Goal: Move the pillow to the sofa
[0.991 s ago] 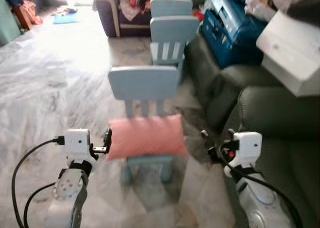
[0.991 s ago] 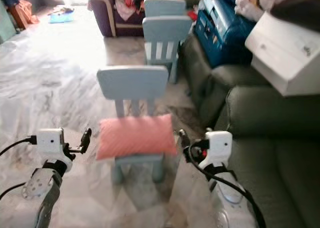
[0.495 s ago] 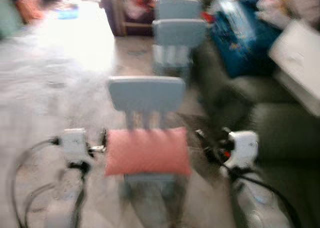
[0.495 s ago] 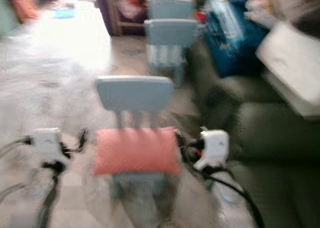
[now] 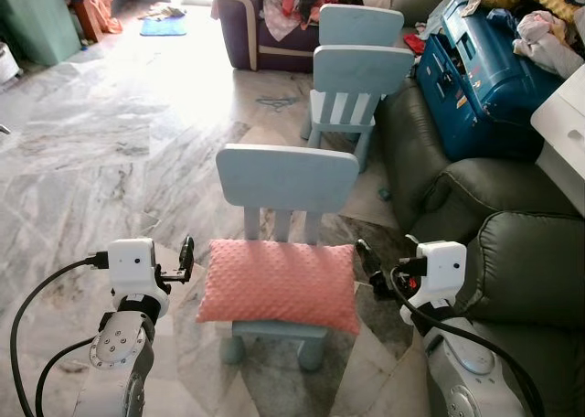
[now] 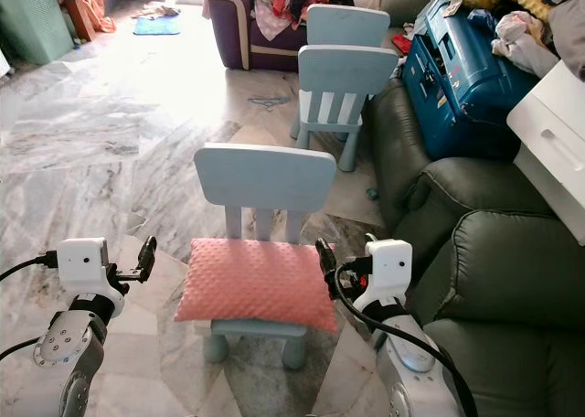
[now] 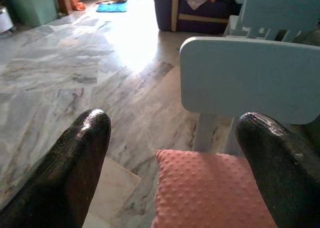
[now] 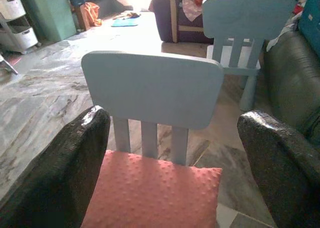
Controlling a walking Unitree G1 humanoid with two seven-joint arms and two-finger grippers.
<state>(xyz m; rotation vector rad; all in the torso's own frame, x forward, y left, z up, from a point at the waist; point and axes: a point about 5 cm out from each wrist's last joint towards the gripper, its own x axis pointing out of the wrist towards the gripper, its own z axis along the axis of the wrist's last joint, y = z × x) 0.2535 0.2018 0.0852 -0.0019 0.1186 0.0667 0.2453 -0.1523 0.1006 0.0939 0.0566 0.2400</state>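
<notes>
A pink dotted pillow (image 5: 279, 284) lies flat on the seat of a small light-blue chair (image 5: 287, 175) right in front of me. My left gripper (image 5: 186, 254) hovers open just off the pillow's left end, apart from it. My right gripper (image 5: 365, 258) is open off the pillow's right end. The left wrist view looks between two spread fingers at the pillow's (image 7: 210, 193) corner and the chair back. Seen from the right wrist, the pillow (image 8: 150, 190) lies below the chair back. The dark grey-green leather sofa (image 5: 512, 252) stands to the right.
Two more light-blue chairs (image 5: 361, 79) stand behind the first. A blue suitcase (image 5: 475, 69), clothes and a white box (image 5: 567, 133) crowd the sofa's far part. A purple armchair (image 5: 251, 24) is at the back. Marble floor (image 5: 101, 161) opens to the left.
The camera shifted and blurred, then steadied; the whole picture moved. Both grippers keep their places at the two ends of the pillow, which still lies on the chair.
</notes>
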